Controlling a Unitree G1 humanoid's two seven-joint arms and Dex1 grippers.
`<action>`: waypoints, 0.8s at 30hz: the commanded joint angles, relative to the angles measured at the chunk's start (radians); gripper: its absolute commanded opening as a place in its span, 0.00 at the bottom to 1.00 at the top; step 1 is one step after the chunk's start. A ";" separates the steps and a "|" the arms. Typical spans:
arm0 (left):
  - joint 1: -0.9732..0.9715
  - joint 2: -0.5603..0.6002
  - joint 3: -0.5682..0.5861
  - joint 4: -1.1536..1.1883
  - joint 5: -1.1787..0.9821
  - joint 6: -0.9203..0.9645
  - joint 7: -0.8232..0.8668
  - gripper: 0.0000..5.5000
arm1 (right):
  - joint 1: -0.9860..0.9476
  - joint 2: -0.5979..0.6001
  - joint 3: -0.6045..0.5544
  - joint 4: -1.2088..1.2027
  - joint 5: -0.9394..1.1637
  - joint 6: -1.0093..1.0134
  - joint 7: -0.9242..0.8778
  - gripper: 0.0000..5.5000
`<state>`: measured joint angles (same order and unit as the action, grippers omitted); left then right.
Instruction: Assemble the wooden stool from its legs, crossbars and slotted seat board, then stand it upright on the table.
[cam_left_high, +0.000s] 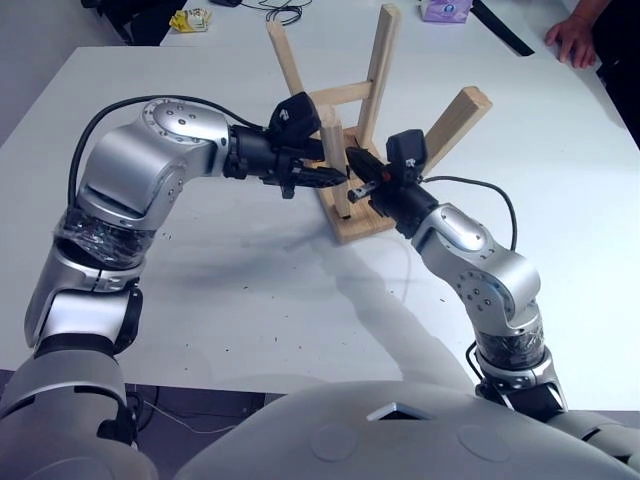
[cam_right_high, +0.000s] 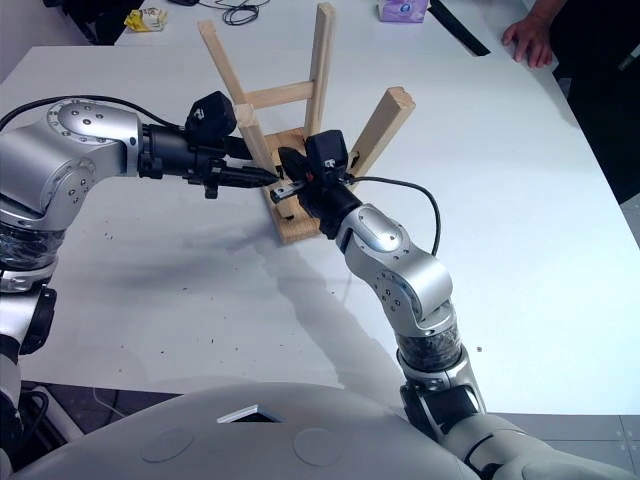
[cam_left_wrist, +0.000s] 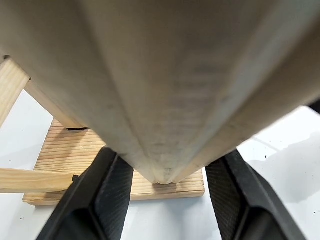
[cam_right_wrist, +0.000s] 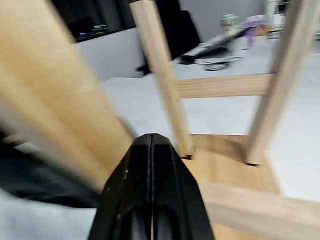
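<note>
The wooden stool lies upside down on the white table (cam_left_high: 200, 290), with its slotted seat board (cam_left_high: 362, 228) flat on the surface and its legs pointing up. Two far legs (cam_left_high: 381, 60) are joined by a crossbar (cam_left_high: 338, 95), and a third leg (cam_left_high: 456, 120) leans out to the right. My left gripper (cam_left_high: 335, 178) is shut on the near leg (cam_left_wrist: 165, 75), its fingers (cam_left_wrist: 102, 195) on either side of the wood well above the board. My right gripper (cam_left_high: 358, 188) is shut with nothing between its fingers (cam_right_wrist: 151, 165), right beside that same leg and over the seat board (cam_right_wrist: 235, 160).
Along the table's far edge there are a purple box (cam_left_high: 445, 10), a yellow packet (cam_left_high: 190, 18) and some cables (cam_left_high: 285, 12). Bare table surface spreads to the left, right and front of the stool.
</note>
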<state>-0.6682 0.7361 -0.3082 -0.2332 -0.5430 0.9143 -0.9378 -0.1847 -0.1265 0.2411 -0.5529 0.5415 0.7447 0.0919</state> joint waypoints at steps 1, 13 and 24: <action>0.152 0.026 -0.058 0.013 -0.019 0.105 -0.030 0.38 | -0.092 -0.021 -0.207 -0.147 0.212 -0.040 0.093 0.00; 0.242 0.042 -0.014 -0.006 0.012 0.015 -0.038 0.38 | -0.329 -0.446 -0.696 0.102 0.492 -0.123 0.199 0.00; 0.258 -0.010 -0.006 0.004 0.033 -0.027 0.026 0.38 | -0.045 -0.501 -0.358 0.224 -0.004 -0.209 0.271 0.00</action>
<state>-0.5255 0.7389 -0.2298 -0.2890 -0.5366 0.8142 -0.9103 -0.2376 -0.6374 -0.1134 -0.3113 0.5618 0.5483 0.3619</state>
